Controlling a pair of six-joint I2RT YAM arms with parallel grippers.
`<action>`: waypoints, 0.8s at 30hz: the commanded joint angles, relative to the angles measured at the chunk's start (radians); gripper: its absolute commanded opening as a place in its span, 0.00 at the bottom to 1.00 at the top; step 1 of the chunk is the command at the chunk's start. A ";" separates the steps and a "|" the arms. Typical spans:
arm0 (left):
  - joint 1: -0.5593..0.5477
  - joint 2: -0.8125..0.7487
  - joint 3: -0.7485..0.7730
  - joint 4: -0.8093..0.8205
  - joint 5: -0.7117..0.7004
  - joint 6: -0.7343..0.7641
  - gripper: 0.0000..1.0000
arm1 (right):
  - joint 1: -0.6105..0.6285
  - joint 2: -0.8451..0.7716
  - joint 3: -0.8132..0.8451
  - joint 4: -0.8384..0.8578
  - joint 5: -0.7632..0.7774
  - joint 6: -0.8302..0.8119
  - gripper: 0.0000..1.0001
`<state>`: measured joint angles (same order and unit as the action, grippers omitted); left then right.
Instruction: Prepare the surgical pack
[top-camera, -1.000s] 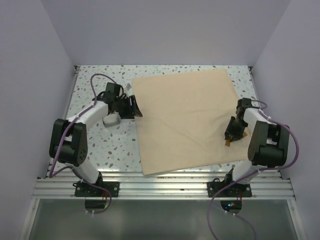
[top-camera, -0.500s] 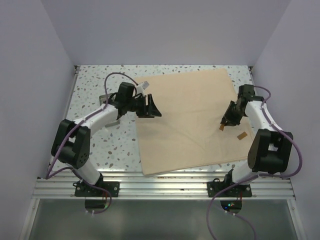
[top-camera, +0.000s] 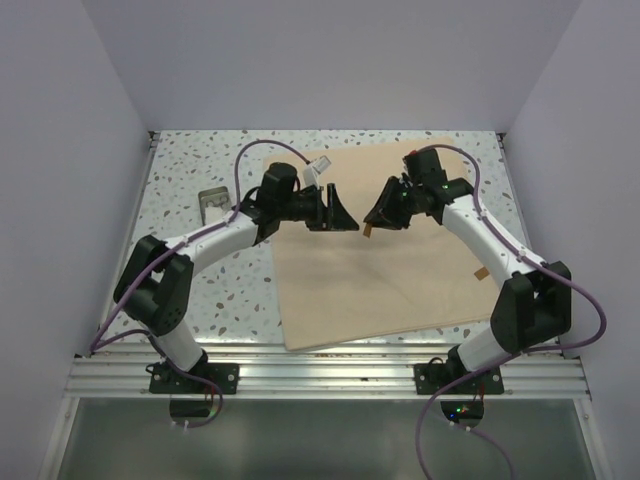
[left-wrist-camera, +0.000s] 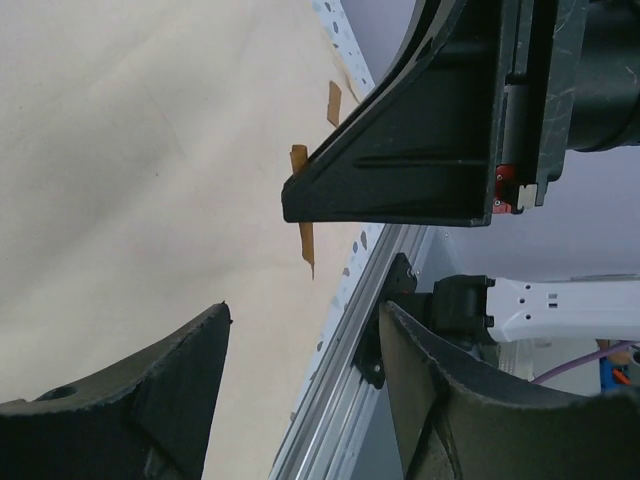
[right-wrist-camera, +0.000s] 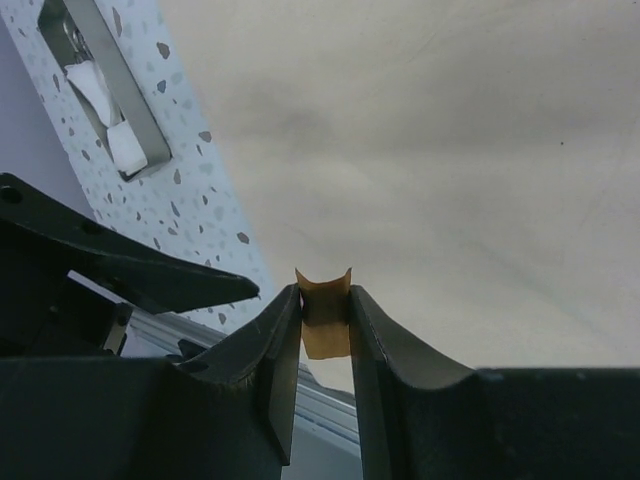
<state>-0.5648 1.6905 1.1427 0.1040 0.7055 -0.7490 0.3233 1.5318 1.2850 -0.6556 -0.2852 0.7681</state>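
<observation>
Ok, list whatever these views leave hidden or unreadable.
1. Tin contents: cut by the right wrist view's edge, tiny from above; only white gauze shows.
2. Brown strip in the right hand: lower end hidden between its fingers, right wrist view.
3. Cloth under the left hand and right hand: covered by them in the top view.

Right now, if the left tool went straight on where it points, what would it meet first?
Likely the right tool, facing it and pinching a tan strip above the cloth; depth unclear.
</observation>
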 joint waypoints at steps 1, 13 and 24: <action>-0.017 0.009 0.028 0.054 -0.014 -0.026 0.65 | 0.022 0.007 0.053 0.048 -0.037 0.076 0.30; -0.041 0.078 0.071 0.028 -0.035 -0.021 0.56 | 0.063 0.013 0.068 0.059 -0.075 0.108 0.30; -0.003 0.095 0.105 -0.026 -0.049 0.002 0.00 | 0.068 0.047 0.112 -0.005 -0.031 0.082 0.53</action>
<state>-0.5999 1.7954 1.2201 0.0772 0.6758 -0.7650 0.3820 1.5700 1.3334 -0.6212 -0.3218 0.8570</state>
